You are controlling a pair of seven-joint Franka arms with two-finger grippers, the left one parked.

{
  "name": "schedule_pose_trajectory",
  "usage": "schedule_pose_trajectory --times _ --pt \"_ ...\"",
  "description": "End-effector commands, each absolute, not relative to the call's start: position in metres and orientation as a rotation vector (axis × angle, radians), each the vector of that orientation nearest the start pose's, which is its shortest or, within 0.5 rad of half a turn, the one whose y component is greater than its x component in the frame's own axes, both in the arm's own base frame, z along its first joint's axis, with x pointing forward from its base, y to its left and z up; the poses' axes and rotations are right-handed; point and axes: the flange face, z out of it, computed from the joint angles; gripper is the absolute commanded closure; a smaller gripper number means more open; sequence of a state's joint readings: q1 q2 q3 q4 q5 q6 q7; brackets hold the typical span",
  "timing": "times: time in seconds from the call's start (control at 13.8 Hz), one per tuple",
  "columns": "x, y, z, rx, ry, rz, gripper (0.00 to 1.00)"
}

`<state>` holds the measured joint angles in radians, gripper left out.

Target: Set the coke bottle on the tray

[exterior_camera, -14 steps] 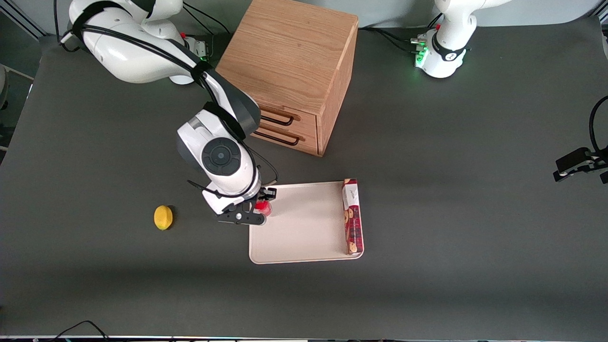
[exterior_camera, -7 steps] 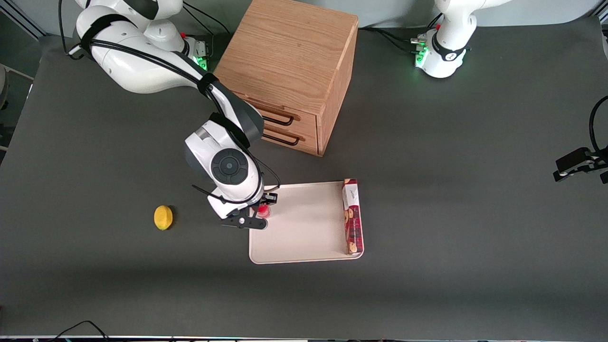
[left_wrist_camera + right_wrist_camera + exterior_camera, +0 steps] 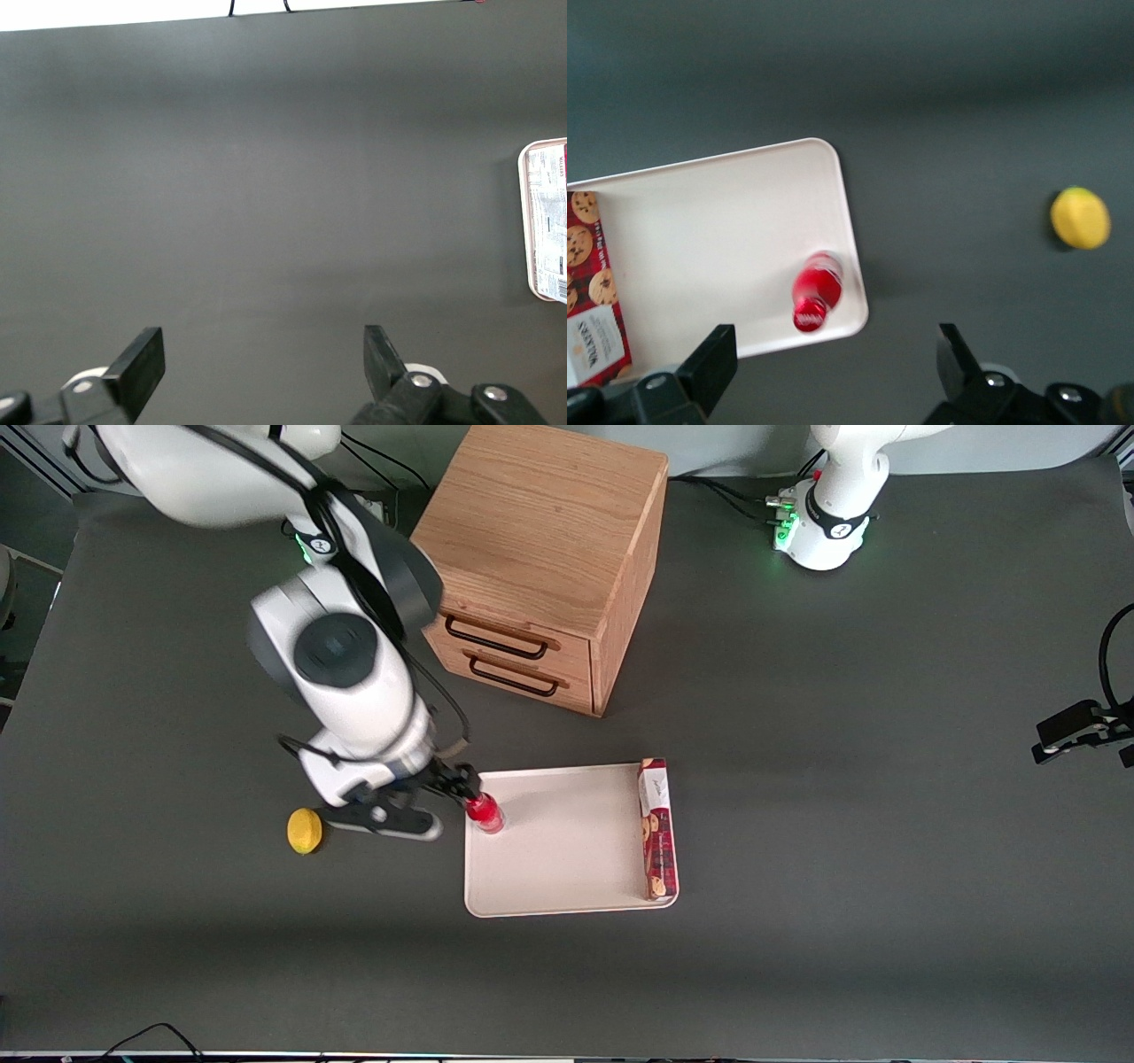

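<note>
The coke bottle (image 3: 485,815) stands upright on the tray (image 3: 567,886), released, while the gripper (image 3: 416,802), fingers spread, hangs above, so the placement appears done.

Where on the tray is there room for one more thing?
The tray is bare between the coke bottle, upright at one edge, and the cookie box along the other. The open claw hangs above the table beside the bottle.

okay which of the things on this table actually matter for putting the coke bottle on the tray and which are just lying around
Part of the job:
- coke bottle, standing upright on the tray near its edge
- tray
- right gripper, open, raised above the table beside the bottle

Just lying about:
- cookie box, on the tray's edge toward the parked arm
- lemon, on the table
- wooden drawer cabinet
</note>
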<state>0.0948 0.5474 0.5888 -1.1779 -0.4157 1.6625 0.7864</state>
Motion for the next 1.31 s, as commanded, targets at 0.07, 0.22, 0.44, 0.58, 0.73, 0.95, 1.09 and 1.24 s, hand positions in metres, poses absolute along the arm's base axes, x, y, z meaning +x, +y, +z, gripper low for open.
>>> schedule_pose_trajectory --times 0.07,0.22,0.44,0.58,0.73,0.95,1.09,1.24 --pt "0.573 0.228 0.620 -3.277 0.050 0.020 0.00" --pt "0.559 0.163 0.648 -3.244 0.002 0.085 0.00" --pt "0.542 0.094 0.636 -3.269 -0.084 0.120 0.00" --pt "0.527 0.079 0.603 -3.229 -0.051 0.056 0.00" --pt "0.523 0.073 0.590 -3.199 -0.024 0.026 0.00" --pt "0.532 0.069 0.608 -3.181 0.007 -0.034 0.00" --pt "0.539 0.061 0.612 -3.172 0.027 -0.042 0.00" --pt "0.539 0.061 0.612 -3.124 0.043 -0.025 0.00"
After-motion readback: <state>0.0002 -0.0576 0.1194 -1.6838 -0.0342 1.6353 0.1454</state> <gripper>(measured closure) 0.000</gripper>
